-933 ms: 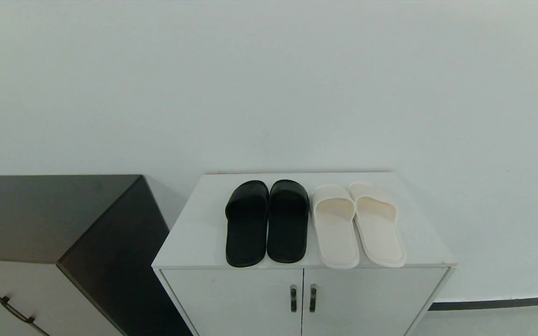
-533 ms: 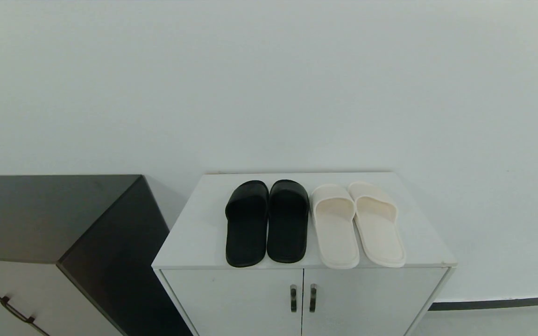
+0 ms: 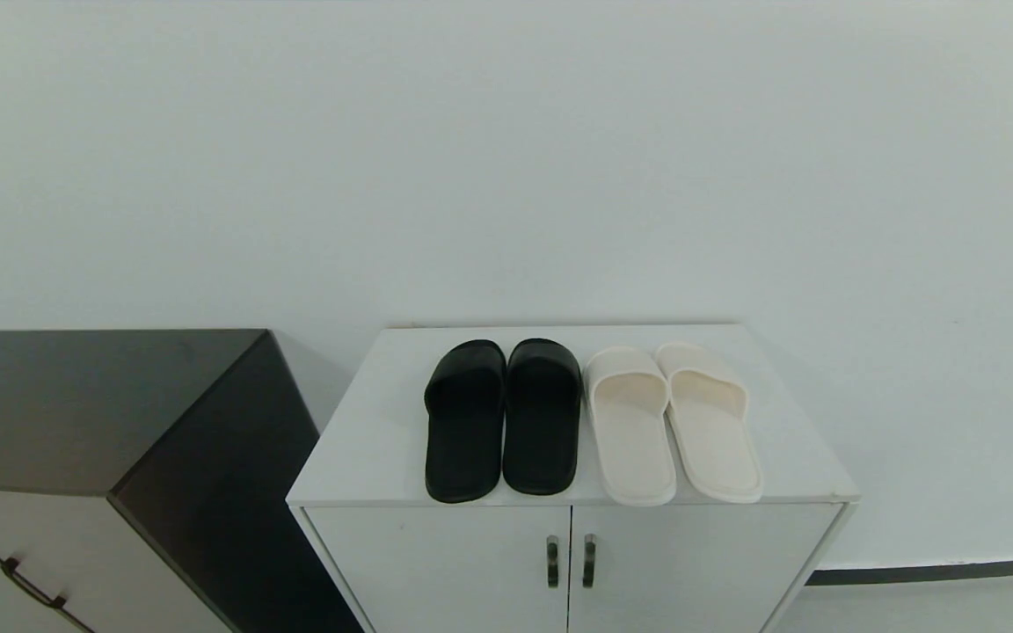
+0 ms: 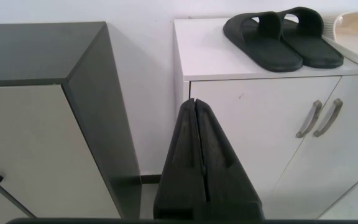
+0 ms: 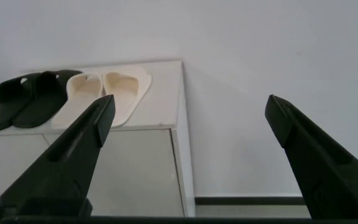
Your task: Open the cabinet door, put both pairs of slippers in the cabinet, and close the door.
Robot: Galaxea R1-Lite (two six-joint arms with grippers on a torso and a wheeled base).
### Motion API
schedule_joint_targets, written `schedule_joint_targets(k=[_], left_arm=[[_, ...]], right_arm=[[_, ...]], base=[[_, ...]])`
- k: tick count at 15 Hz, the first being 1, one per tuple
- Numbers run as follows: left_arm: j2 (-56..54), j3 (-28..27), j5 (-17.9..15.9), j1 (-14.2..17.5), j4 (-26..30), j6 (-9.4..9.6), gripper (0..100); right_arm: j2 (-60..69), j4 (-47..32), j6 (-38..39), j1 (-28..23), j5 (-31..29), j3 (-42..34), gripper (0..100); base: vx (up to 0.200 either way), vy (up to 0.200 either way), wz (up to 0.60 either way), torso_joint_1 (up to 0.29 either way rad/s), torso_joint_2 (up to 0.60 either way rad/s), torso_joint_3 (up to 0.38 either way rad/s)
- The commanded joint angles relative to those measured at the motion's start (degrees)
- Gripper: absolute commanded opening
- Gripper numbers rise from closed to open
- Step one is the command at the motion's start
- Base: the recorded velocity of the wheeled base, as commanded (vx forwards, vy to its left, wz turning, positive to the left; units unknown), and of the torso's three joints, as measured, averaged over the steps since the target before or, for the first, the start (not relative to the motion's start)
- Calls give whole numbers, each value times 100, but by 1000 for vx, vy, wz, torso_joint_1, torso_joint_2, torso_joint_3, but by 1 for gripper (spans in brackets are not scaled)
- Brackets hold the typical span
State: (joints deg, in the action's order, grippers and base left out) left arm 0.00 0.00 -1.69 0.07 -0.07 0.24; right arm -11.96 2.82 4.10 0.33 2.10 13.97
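A white cabinet stands against a plain pale wall with both doors shut. The left door and the right door meet at the middle, where two dark upright handles sit side by side, one on each door. Both pairs of slippers lie on the cabinet's top, toes toward the wall and heels at the front edge. The black slippers lie left of the middle, pressed against each other. The cream slippers lie just to their right; the nearer cream one is close against the black pair at the toe, and the outer one angles slightly away at the heel. The left hand is held low in front of the white cabinet's left side, apart from it; its fingers are pressed flat together with nothing between them. The right hand is off the cabinet's right front corner, its fingers spread wide and empty. Neither hand touches the handles or the slippers. Just beside the white cabinet on the left stands a dark cabinet with a dark top and side and a pale front, which carries a dark pull. A dark baseboard runs along the foot of the wall to the right.
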Motion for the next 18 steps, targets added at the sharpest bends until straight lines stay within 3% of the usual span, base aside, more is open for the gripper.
schedule_joint_targets(k=[1,3,6,7,9,11,14,18], left_arm=[[9,0,-6,1,-1,2,0],[9,0,2,1,-1,11,0],[0,0,2,1,-1,11,0],[9,0,2,1,-1,11,0],[9,0,-6,1,-1,11,0],[9,0,-6,1,-1,11,0],[9,0,-6,1,-1,11,0],[9,0,-6,1,7,20,0]], right_arm=[[-2258,817,127,266,432,-44,100],[-2944,1634,170,723,388,-202,100],[-3928,1705,355,1646,-16,326,100],[-4192,1705,461,2068,-368,528,100],[-4913,1757,1067,3562,-1554,1081,100],[-5607,1845,1410,4458,-2433,1477,100],[-6618,2056,1612,4801,-2925,1960,100],[-7787,2935,1603,4924,-3488,2198,100]], base=[[0,0,0,0,0,0],[0,0,0,0,0,0],[0,0,0,0,0,0],[0,0,0,0,0,0],[0,0,0,0,0,0],[0,0,0,0,0,0],[0,0,0,0,0,0],[0,0,0,0,0,0]])
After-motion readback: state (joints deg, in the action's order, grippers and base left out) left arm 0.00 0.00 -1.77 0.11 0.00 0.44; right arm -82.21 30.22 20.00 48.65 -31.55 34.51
